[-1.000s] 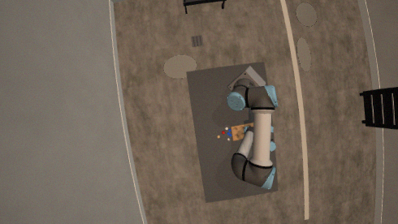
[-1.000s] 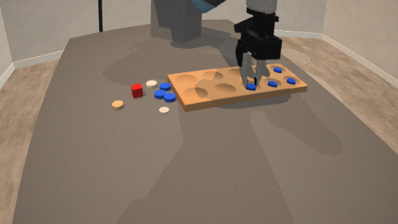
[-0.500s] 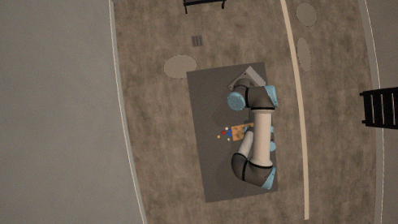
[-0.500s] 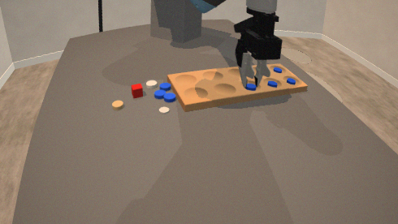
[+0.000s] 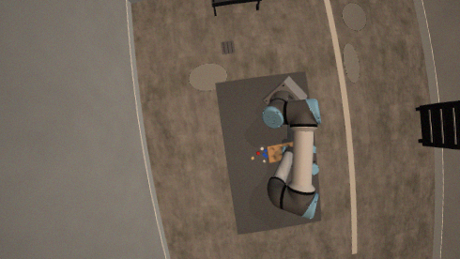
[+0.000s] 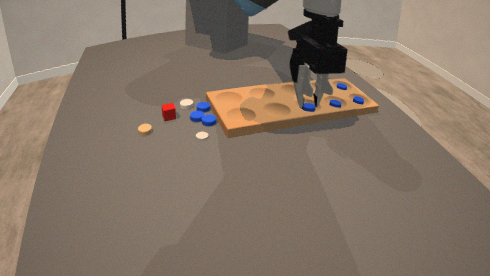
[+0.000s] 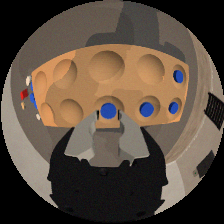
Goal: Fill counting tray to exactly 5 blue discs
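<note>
Over the tray (image 5: 271,159) (image 6: 295,121) (image 7: 85,94), the claw (image 6: 309,103) (image 7: 108,110) stands slightly parted, gripping nothing, around one of four blue discs (image 6: 335,103) (image 7: 146,109) in separate pockets, apparently leaving one to add from the three loose discs (image 5: 266,153) (image 6: 208,120) (image 7: 33,98) just beside the tray's end.

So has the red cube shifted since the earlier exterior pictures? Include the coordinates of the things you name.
No; the red cube (image 5: 258,153) (image 6: 169,112) (image 7: 24,94) sits in the same spot left of the tray (image 5: 270,159) (image 6: 300,120) (image 7: 116,80).
</note>
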Controlling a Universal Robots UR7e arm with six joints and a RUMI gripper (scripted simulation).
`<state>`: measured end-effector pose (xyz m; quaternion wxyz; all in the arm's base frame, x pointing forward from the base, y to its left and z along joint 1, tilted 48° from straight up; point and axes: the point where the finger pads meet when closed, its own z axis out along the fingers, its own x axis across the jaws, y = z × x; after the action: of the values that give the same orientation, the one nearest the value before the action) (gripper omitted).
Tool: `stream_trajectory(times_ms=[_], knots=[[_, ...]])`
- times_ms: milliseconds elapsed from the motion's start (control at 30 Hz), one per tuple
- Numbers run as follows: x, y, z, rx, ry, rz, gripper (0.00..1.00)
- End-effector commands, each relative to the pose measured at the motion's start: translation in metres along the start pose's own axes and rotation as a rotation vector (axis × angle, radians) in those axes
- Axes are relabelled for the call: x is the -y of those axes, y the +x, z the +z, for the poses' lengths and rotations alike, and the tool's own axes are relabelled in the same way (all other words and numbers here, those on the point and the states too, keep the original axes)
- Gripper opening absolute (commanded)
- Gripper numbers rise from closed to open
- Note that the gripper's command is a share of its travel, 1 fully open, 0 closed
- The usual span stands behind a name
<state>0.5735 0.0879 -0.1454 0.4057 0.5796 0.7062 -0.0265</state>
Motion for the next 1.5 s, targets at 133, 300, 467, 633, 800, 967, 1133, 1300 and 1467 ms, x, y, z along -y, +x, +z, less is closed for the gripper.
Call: stream_trajectory(times_ms=[133,300,467,633,800,967,1133,1300,1467], knots=[[0.000,0.001,-0.004,-0.001,-0.001,-0.002,0.21],[0.000,0.000,-0.005,-0.001,-0.002,-0.001,0.25],[0.000,0.000,-0.007,-0.001,-0.002,-0.001,0.26],[0.000,0.001,-0.008,-0.001,-0.002,-0.001,0.27],[0.000,0.001,-0.014,-0.001,-0.001,-0.002,0.27],[0.000,0.001,-0.035,-0.001,-0.001,-0.001,0.27],[0.000,0.001,-0.065,-0.001,-0.001,-0.001,0.27],[0.000,0.001,-0.082,-0.001,-0.001,-0.001,0.27],[0.000,0.000,-0.098,-0.001,-0.002,-0.002,0.27]])
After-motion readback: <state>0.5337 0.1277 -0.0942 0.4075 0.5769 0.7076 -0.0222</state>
